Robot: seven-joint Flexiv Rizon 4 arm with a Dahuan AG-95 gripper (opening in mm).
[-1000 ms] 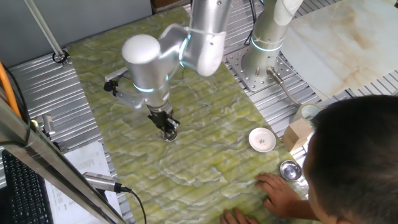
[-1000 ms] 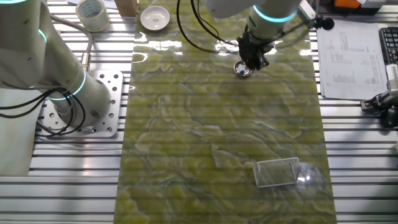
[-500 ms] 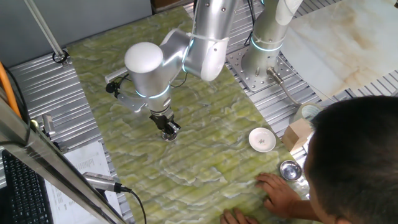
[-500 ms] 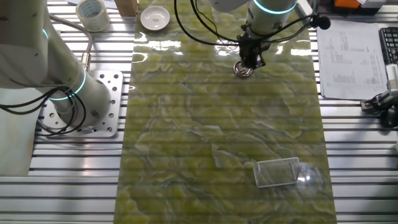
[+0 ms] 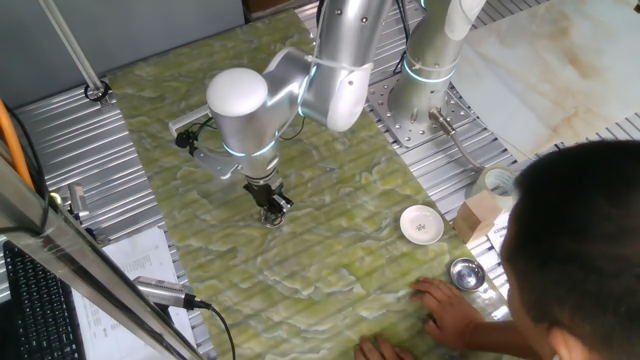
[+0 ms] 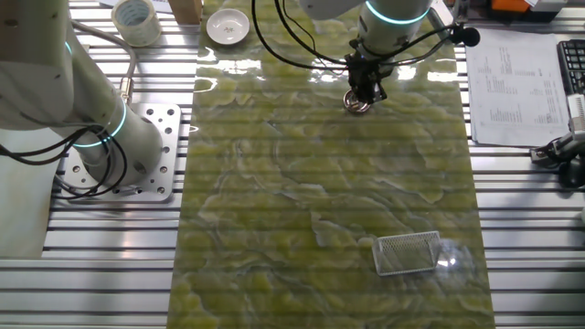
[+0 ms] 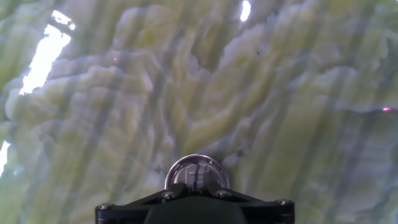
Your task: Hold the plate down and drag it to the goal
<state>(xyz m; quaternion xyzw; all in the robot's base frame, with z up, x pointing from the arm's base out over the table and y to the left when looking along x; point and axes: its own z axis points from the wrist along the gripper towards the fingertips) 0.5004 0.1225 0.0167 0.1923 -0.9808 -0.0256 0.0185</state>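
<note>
The plate point(image 5: 271, 217) point(image 6: 356, 104) is a small shiny silver dish lying on the green marbled mat, far from the goal. In the hand view the plate point(image 7: 197, 167) sits at the bottom centre, half covered by the fingers. My gripper point(image 5: 270, 207) point(image 6: 363, 93) point(image 7: 197, 185) stands straight over it, shut, with its joined tips down on the dish's centre. The goal point(image 6: 408, 253), a white rectangular mesh frame, lies on the mat near its opposite end.
A white round dish point(image 5: 421, 224) point(image 6: 227, 26) and a steel bowl point(image 5: 465, 272) lie by the mat's edge, near a person's hand point(image 5: 445, 305). A second arm's base point(image 6: 101, 137) stands beside the mat. A tape roll point(image 6: 135, 20) and papers point(image 6: 512, 82) lie off the mat.
The arm's wrist and elbow have swung round a little above the plate. The plate and the fingertips have stayed at about the same spot.
</note>
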